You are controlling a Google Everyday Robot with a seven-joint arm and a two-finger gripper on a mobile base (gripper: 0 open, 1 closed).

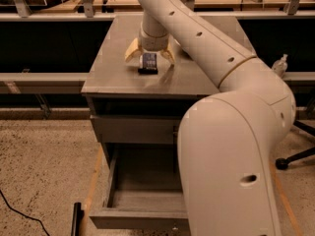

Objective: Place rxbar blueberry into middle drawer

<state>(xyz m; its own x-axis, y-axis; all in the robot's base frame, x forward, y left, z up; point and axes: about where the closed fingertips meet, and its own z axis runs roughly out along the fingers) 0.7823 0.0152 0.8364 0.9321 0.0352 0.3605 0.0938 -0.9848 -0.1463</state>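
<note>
The tool (150, 54), fingers spread wide, straddles the rxbar blueberry (148, 63) lying on the grey worktop (118, 77); an off-centre close could skid the flat bar aside, never reaching the open middle drawer (142, 199) below it.
</note>
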